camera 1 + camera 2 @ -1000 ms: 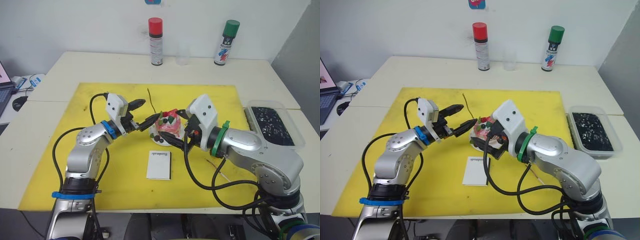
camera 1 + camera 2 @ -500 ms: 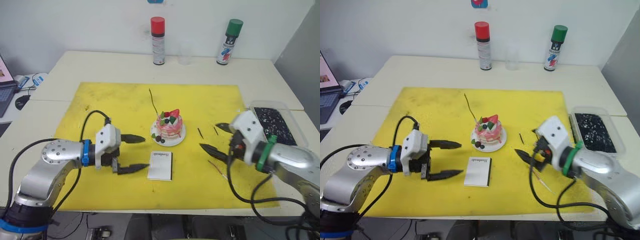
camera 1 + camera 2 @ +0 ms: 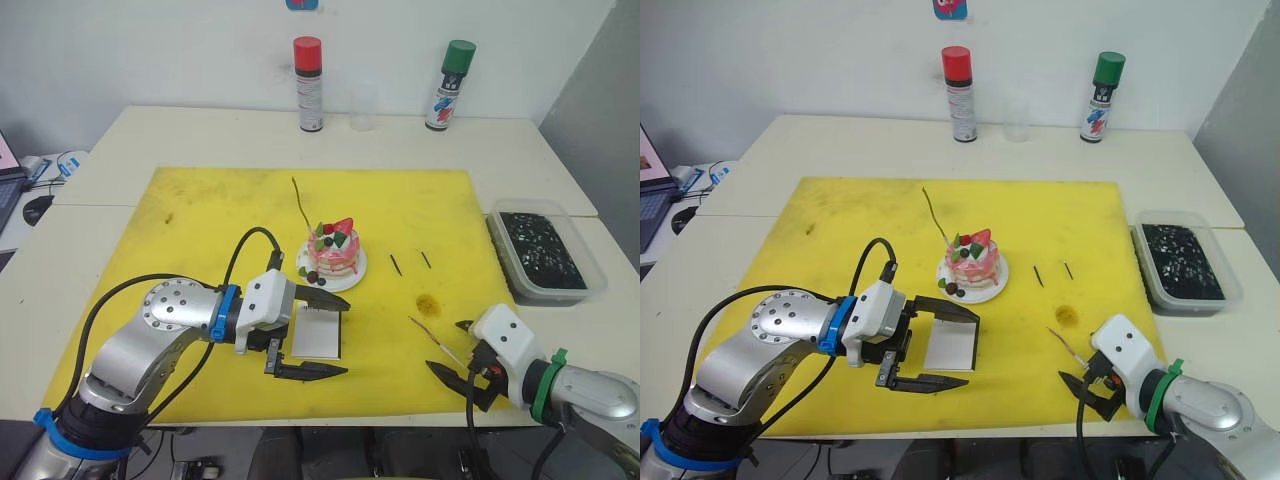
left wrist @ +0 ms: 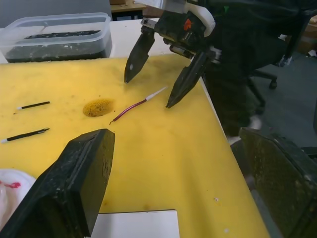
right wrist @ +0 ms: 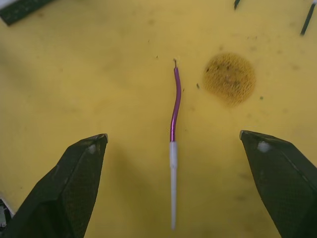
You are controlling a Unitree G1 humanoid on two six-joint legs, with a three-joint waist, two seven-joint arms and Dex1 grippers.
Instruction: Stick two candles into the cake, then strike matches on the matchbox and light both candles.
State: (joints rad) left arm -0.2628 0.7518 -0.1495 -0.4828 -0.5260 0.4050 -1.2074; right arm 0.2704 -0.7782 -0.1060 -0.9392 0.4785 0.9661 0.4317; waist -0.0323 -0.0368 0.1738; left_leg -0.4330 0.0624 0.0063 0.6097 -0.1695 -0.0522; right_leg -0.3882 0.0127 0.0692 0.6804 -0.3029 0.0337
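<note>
The pink cake [image 3: 335, 249] sits on its white plate [image 3: 352, 279] mid-mat. One thin candle [image 3: 302, 203] slants up from the cake's back left; whether it is stuck in I cannot tell. The other candle [image 5: 173, 124], purple with a white end, lies flat on the mat between the fingers of my open right gripper [image 3: 446, 345] near the front edge. Two short dark matches [image 3: 395, 265] lie to the right of the cake. The white matchbox [image 3: 318, 333] lies in front of the cake, and my open left gripper [image 3: 345, 338] straddles it without touching.
A yellow mat [image 3: 200, 220] covers the table, with a brown scorch spot [image 3: 431, 301] near the loose candle. A clear tray of black material [image 3: 545, 250] stands at the right. A red spray can [image 3: 308, 84], a green one [image 3: 443, 85] and a clear cup [image 3: 362, 105] stand at the back.
Both grippers left the cake. The left one came in to straddle the matchbox. The right one drew back toward the front edge, over the loose candle.
</note>
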